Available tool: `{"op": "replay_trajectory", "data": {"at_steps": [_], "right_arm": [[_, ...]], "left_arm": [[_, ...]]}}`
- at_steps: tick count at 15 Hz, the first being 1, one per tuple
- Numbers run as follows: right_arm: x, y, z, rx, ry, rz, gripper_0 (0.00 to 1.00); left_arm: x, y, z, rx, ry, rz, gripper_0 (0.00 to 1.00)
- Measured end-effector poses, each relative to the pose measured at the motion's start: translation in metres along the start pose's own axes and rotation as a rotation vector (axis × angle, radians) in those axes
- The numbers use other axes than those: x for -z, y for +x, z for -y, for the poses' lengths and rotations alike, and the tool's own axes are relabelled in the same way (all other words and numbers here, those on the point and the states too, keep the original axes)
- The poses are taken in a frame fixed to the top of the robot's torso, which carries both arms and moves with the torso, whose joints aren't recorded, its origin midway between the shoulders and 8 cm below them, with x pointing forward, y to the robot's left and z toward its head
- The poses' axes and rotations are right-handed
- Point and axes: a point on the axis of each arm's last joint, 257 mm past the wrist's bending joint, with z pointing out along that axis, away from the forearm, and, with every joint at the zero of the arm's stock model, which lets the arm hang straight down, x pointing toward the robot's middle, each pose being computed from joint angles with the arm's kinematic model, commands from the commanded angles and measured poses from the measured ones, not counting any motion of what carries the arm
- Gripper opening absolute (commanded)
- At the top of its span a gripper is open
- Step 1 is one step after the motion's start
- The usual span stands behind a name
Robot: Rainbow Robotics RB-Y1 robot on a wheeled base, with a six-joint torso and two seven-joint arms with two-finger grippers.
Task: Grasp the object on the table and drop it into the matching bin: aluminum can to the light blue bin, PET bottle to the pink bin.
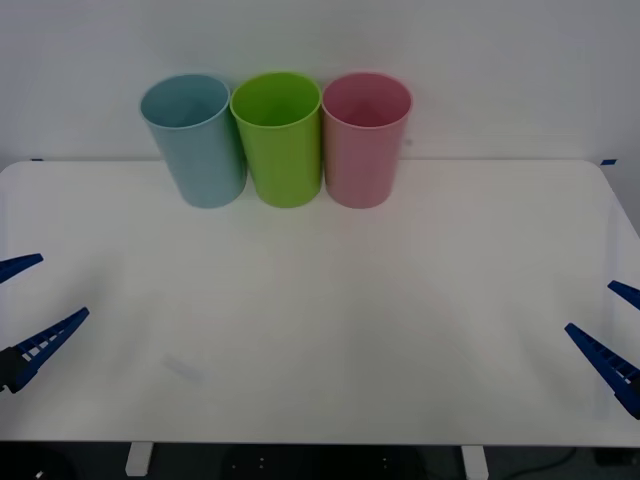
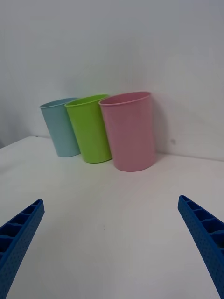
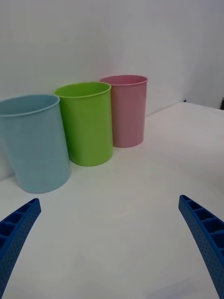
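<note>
Before me lies the wide white tabletop (image 1: 320, 330) with rounded corners. Three tall bins stand upright in a row at its far edge, by the wall: the light blue bin (image 1: 197, 143) on my left, a lime green bin (image 1: 281, 140) between, the pink bin (image 1: 365, 141) on my right, each just beside its neighbour.

Left pincer (image 1: 28, 300) low at left, fingers spread; right pincer (image 1: 612, 330) likewise, right.

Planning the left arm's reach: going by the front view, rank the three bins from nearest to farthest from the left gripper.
From the open left gripper at the table's left edge:
1. light blue bin, left end of the row
2. lime green bin, middle
3. pink bin, right end
</note>
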Motion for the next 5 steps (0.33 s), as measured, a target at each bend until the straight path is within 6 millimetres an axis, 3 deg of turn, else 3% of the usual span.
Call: {"op": "replay_trajectory", "data": {"at_steps": [5], "right_arm": [[0.0000,0.0000,0.0000,0.000,0.000,0.000,1.00]], "left_arm": [[0.0050,0.0029,0.0036,0.014,-0.004,-0.002,1.00]]}}
